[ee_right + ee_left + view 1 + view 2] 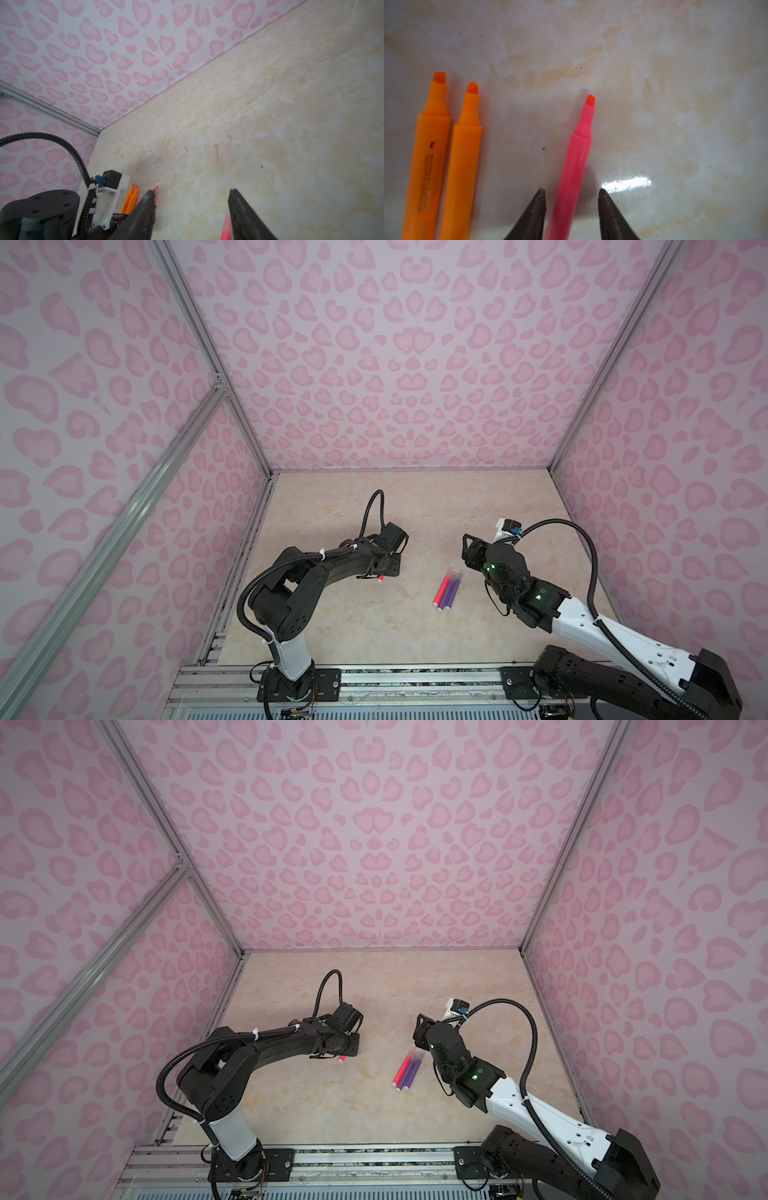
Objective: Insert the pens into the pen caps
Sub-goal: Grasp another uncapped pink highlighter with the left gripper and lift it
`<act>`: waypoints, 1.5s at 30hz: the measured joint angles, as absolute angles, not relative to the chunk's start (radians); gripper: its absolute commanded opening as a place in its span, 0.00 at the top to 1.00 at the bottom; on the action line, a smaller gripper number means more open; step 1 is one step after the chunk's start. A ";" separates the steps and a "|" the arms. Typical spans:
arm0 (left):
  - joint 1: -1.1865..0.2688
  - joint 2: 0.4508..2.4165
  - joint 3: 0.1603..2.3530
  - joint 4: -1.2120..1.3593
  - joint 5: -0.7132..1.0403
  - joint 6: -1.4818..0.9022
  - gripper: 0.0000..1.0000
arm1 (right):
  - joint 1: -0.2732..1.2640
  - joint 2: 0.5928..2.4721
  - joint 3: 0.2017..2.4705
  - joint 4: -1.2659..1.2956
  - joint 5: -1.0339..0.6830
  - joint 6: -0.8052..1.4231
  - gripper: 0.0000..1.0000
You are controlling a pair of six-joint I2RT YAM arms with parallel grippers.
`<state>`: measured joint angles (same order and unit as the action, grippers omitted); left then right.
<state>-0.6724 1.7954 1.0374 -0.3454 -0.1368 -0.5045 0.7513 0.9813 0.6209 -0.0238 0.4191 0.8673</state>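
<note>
Gleaming between pink-print walls (395,364), the marble worktop (374,626) bears pens (450,595); left jaws straddle a pink pen (571,176) untouched, right jaws gape.

Item: orange pen (428,158), the one with a printed barrel, entered from the left wrist view.

- Sign: we recorded a small dark mark (432,144), hooked or leaf-like, on the barrel just behind the tapered tip.
- Text: we recorded several lines of fine print (426,182) running lengthwise along the barrel, from that mark toward the butt end.
- Legibility: the lettering was blurred, and we could read no word, brand or number in it.

We found no other legible writing in any view.
</note>
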 measured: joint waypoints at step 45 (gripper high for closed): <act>-0.664 1.773 1.018 -0.311 -0.048 -0.487 0.96 | 0.748 1.278 0.826 -0.107 0.397 0.819 0.35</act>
<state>-0.6640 1.7725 1.0183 -0.3115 -0.0483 -0.4870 0.7475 1.2778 0.8257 -0.1066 0.3965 0.8192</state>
